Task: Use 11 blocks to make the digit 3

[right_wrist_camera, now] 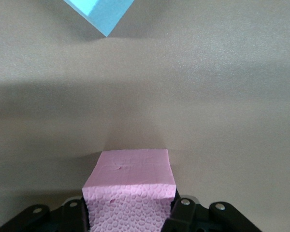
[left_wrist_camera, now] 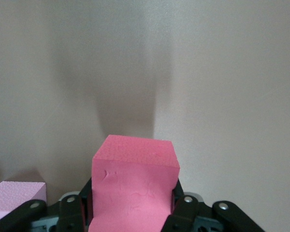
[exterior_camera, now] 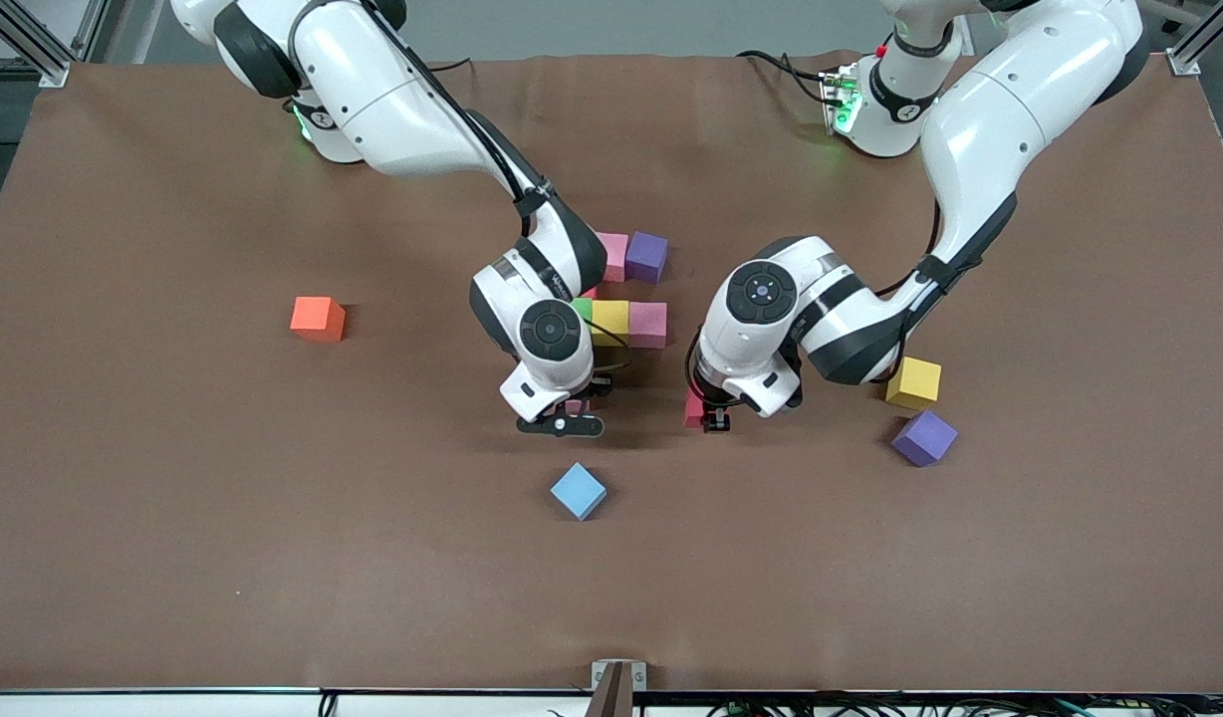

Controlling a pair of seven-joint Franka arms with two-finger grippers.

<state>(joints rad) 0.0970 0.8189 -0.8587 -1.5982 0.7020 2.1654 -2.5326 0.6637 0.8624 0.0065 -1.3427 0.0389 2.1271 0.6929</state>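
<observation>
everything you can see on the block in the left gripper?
The red block is a small matte foam cube, deep pinkish-red, with a faint crease on the face toward the left wrist camera. The left gripper is shut on it, one black finger against each side, and it sits square between them. In the front view only a sliver of it shows under the wrist, low over the brown table; whether it touches the table cannot be told.

Near the table's (exterior_camera: 173,478) middle, the right gripper (exterior_camera: 564,416) grips a pink cube (exterior_camera: 576,405); the left gripper (exterior_camera: 712,416) grips a red cube (exterior_camera: 692,408). A blue cube (exterior_camera: 579,491) lies toward the front edge, an orange cube (exterior_camera: 318,319) toward the right arm's end.
</observation>
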